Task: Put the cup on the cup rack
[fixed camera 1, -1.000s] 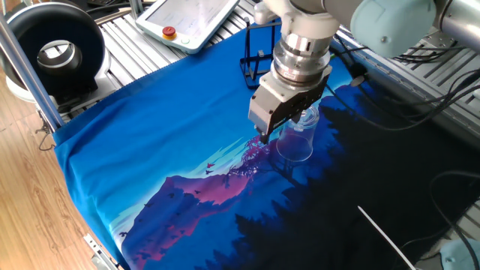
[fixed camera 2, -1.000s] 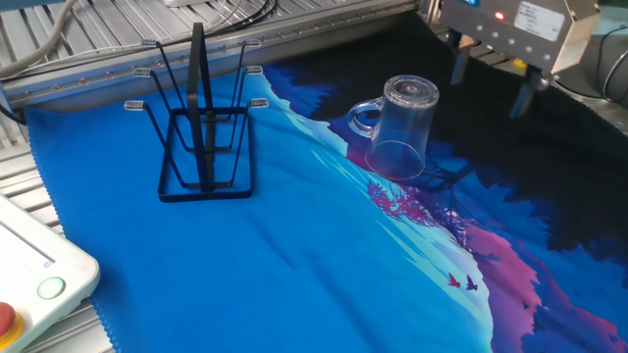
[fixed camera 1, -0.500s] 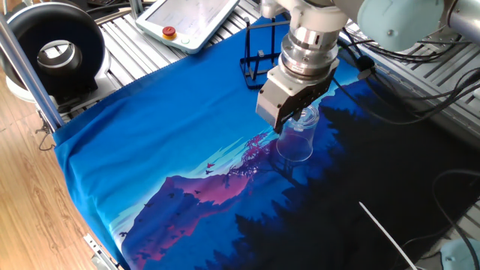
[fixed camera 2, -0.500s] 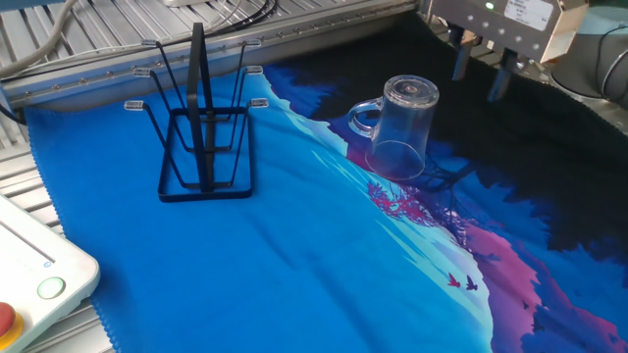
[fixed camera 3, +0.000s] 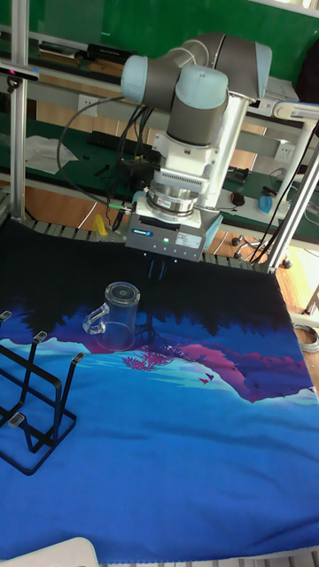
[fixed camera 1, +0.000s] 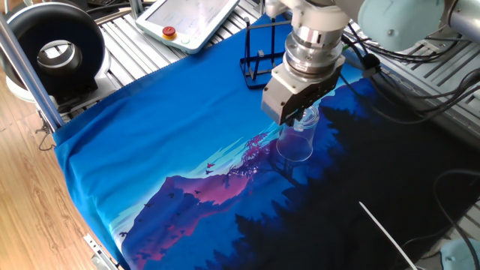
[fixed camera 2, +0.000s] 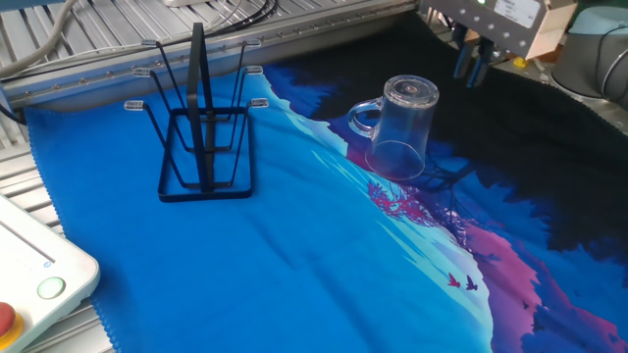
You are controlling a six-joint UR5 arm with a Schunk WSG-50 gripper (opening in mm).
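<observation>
The cup (fixed camera 1: 298,139) is a clear glass mug standing upside down on the blue cloth, with its handle (fixed camera 2: 361,117) pointing toward the cup rack. The cup rack (fixed camera 2: 201,147) is black wire and stands empty to the left; it also shows in the tall fixed view (fixed camera 3: 35,390) and behind the arm (fixed camera 1: 255,60). My gripper (fixed camera 2: 472,71) hangs above and just behind the cup (fixed camera 2: 402,132), not touching it. Its two dark fingers show a narrow gap from this side, with nothing between them. In the tall fixed view the gripper (fixed camera 3: 157,268) is just above and behind the cup (fixed camera 3: 120,314).
A white pendant with a red button (fixed camera 1: 191,19) lies at the cloth's far corner and also shows at the near left edge (fixed camera 2: 29,284). A black round device (fixed camera 1: 56,52) sits off the table's corner. A thin white rod (fixed camera 1: 390,236) lies on the dark part of the cloth.
The gripper has turned about its wrist and shifted slightly toward the cup; its fingers now look much closer together in the other fixed view. Cup and rack have not moved.
</observation>
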